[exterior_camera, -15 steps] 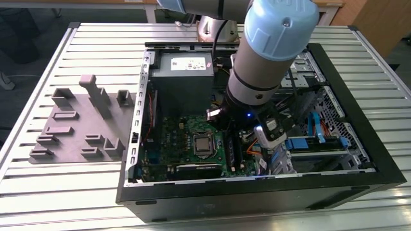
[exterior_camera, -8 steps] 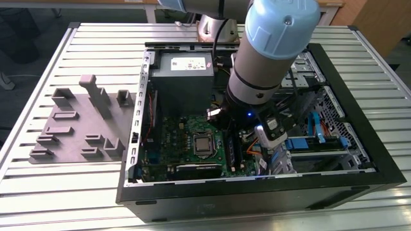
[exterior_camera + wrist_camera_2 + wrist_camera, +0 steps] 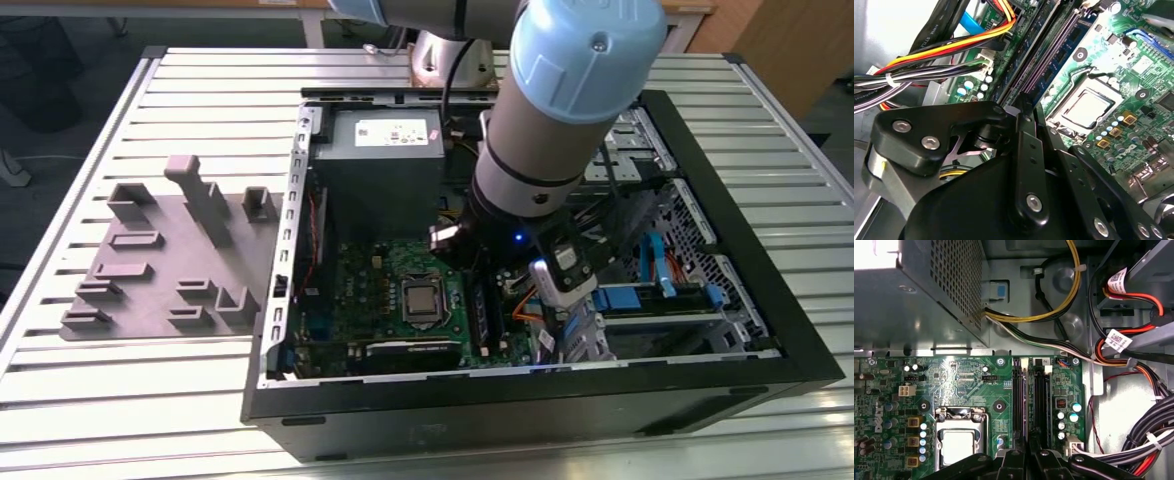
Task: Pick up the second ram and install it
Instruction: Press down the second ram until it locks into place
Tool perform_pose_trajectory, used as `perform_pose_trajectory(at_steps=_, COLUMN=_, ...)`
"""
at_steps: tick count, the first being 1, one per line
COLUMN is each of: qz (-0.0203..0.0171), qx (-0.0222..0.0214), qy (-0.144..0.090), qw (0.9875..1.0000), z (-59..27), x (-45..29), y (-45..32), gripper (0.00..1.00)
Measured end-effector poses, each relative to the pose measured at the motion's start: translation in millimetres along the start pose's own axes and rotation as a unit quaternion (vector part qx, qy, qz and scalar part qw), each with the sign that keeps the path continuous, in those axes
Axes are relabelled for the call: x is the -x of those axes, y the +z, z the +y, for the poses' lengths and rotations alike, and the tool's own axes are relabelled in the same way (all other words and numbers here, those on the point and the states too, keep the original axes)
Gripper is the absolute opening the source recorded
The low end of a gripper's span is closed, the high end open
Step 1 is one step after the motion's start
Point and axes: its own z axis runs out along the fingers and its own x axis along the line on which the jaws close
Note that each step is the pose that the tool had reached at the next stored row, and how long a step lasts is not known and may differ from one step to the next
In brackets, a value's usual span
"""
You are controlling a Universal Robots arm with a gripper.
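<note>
I'm down inside the case (image 3: pixel 747 300), gripper (image 3: pixel 1026 107) right over the slots (image 3: pixel 1029 395) at three o'clock of the CPU socket (image 3: pixel 960 442) in the first wrist view. My fingers (image 3: pixel 1029 145) are together, pinching the ram's (image 3: pixel 1051 55) top edge. It stands in its slot; whether it's fully seated, I can't tell.

Ribbed metal surface (image 3: pixel 160 120) fills most of the exterior view, catching some glare near the front. Dark floor (image 3: pixel 80 40) behind it, wooden furniture (image 3: pixel 787 40) in the far corner.
</note>
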Motion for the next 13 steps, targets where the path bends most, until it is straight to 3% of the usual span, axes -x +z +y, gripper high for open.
perform_pose_trajectory(at_steps=4, qz=0.0019, qx=-0.0002, qy=-0.002, qw=1.0000, z=-0.3, x=0.0, y=0.7, gripper=0.14)
perform_pose_trajectory(at_steps=13, qz=0.0022, qx=-0.0003, qy=-0.002, qw=1.0000, z=-0.1, x=-0.1, y=-2.1, gripper=0.14)
